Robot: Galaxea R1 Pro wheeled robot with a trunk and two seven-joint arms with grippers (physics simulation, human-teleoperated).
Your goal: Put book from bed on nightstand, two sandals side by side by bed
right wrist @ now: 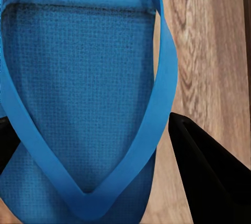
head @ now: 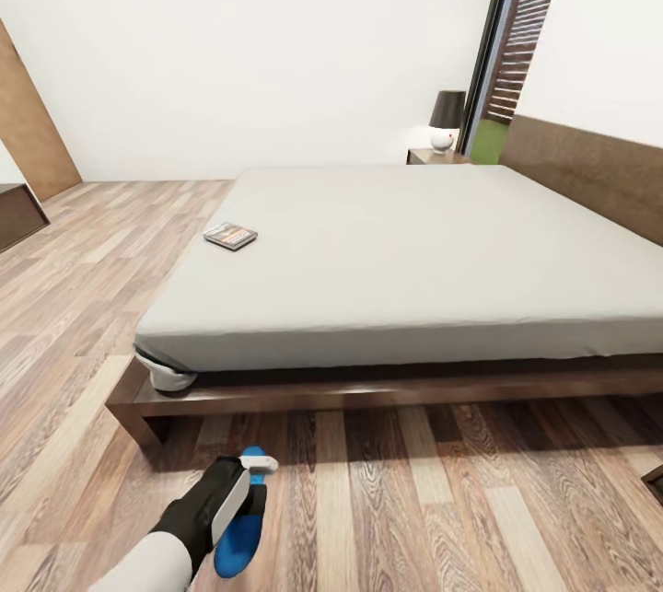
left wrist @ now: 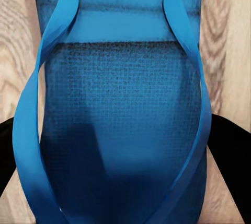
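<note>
At the near edge of the head view, toward 7 o'clock, the left arm reaches down to the wood-plank floor [head: 414,491], its left tool [head: 247,481] set over a blue sandal [head: 241,532] that lies flat on the planks a short way out from the bed's near corner. In the left wrist view this sandal [left wrist: 123,130] lies sole-down with its two straps arching upward, and dark fingers [left wrist: 230,161] stand on either side of it; whether they press the sandal or merely straddle it cannot be told. In the right wrist view a second blue sandal [right wrist: 78,104] lies on the same plank floor with its straps converging to a point; one dark finger [right wrist: 209,177] of the right tool [right wrist: 104,172] stands just beside its edge and a sliver of another at the opposite side, and contact likewise cannot be told. Beyond the left tool, the bed [head: 414,279] spans the centre, grey mattress on a dark brown frame. The book [head: 230,236] lies flat on the mattress near its 10 o'clock edge. Farthest, toward 1 o'clock, a nightstand [head: 437,156] stands at the head of the bed beside a window [head: 516,49], carrying a dark-shaded lamp [head: 447,118].
</note>
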